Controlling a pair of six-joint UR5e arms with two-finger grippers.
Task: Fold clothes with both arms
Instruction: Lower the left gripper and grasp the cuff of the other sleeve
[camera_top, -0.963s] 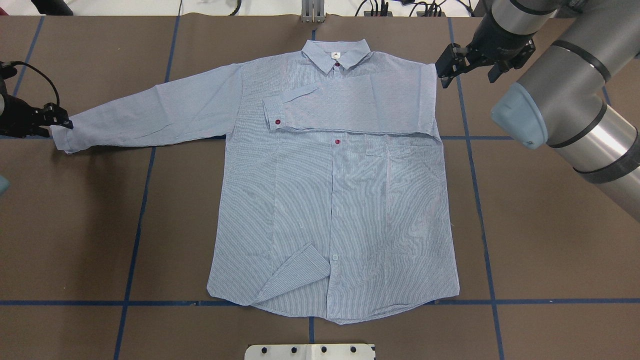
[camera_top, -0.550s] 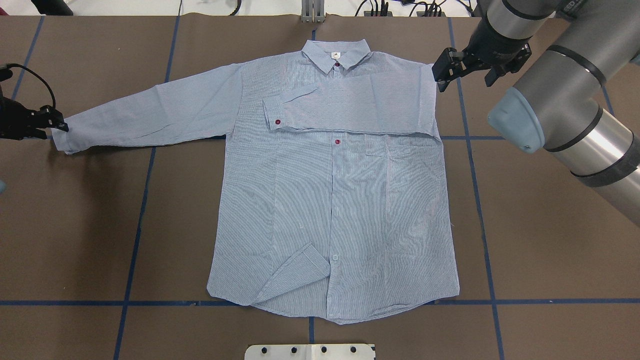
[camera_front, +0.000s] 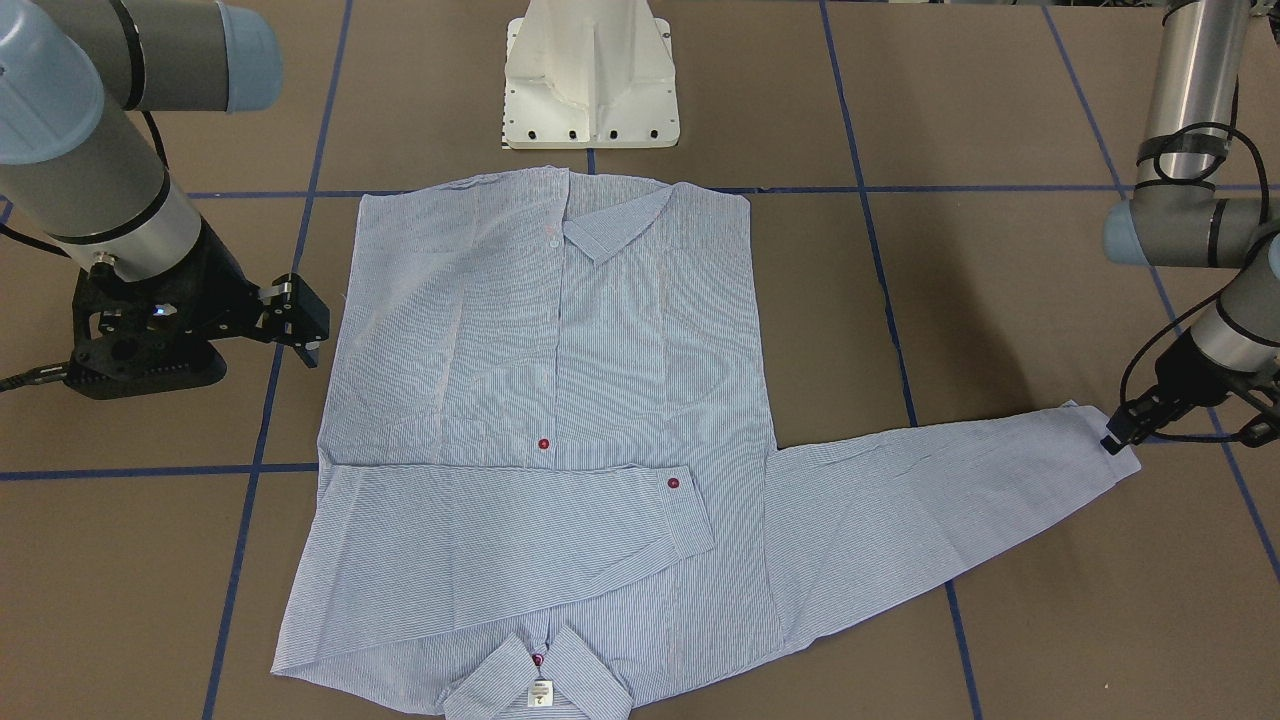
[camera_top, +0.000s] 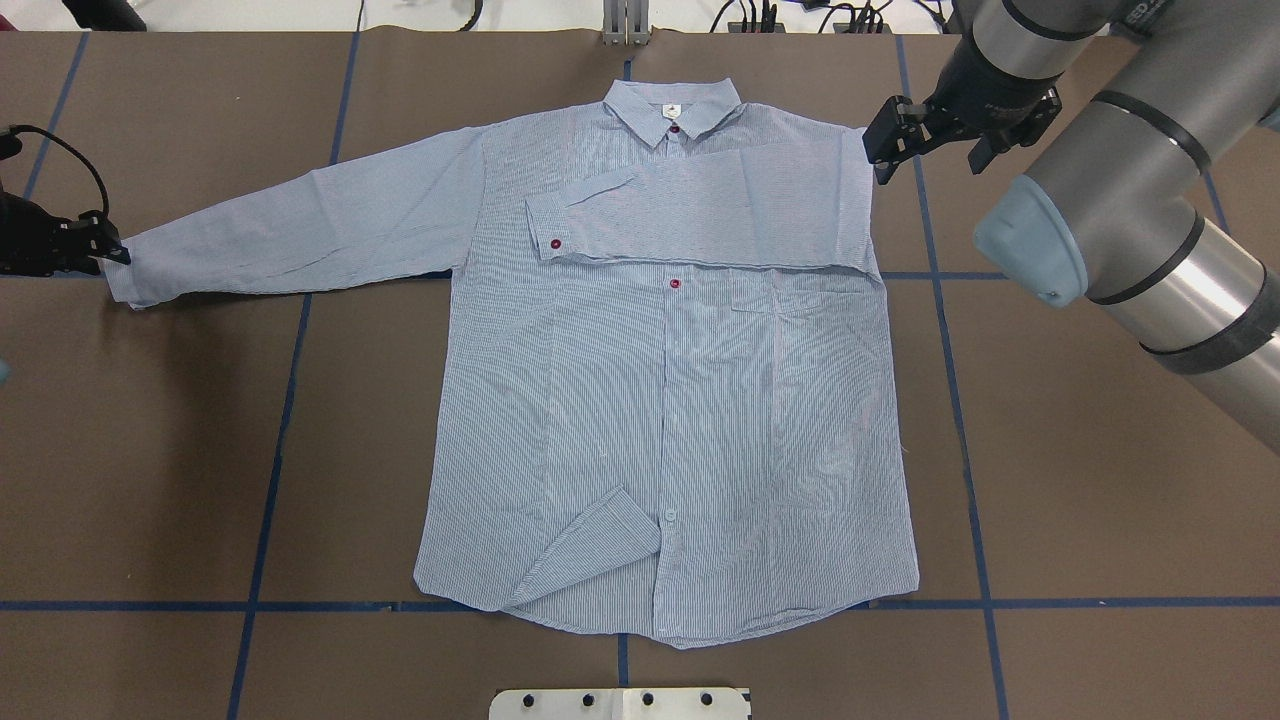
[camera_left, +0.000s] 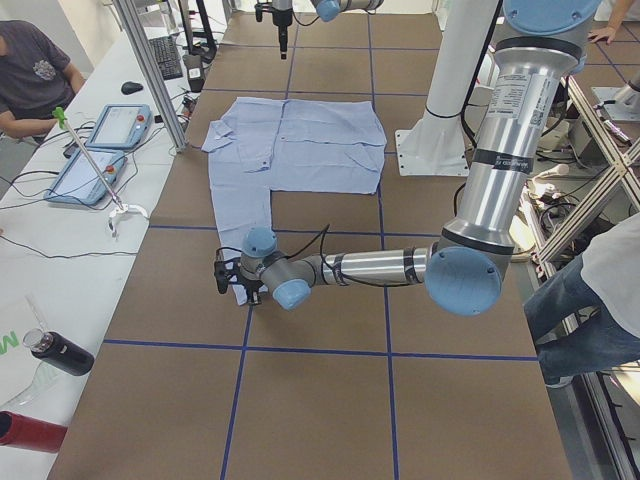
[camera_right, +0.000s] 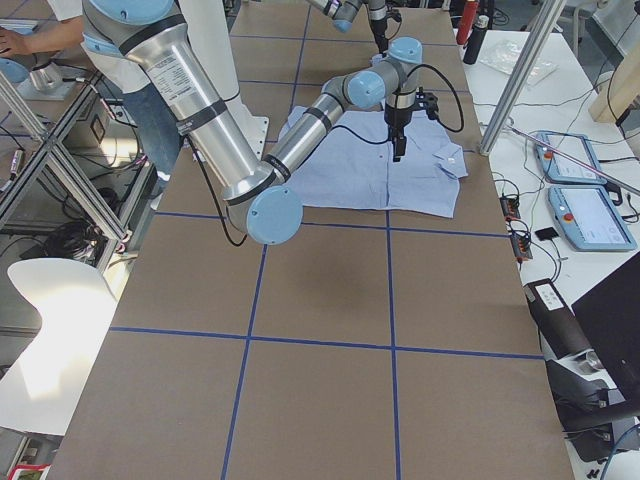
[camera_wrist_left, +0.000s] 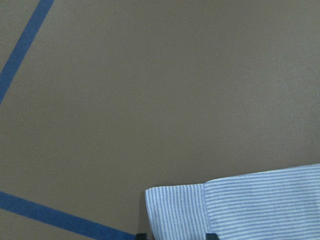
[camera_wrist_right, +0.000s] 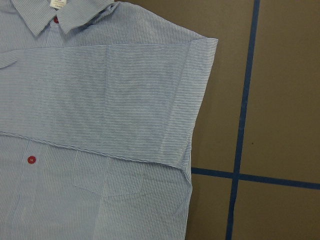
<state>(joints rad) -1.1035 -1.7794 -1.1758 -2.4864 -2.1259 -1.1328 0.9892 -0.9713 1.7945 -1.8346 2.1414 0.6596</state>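
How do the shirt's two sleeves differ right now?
The folded sleeve lies across the shirt's chest; the outstretched sleeve lies on the bare table, pointing away from the body. The left tool is at the outstretched sleeve's cuff; the right tool is by the folded sleeve's shoulder edge, far from its cuff. Both sleeves lie flat with the same fine stripes.

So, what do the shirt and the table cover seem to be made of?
Shirt: thin woven cloth, probably cotton, matte; it shows fine stripes and soft creases.
Table cover: a brown matte sheet, perhaps paper or felt, with blue tape lines on it.
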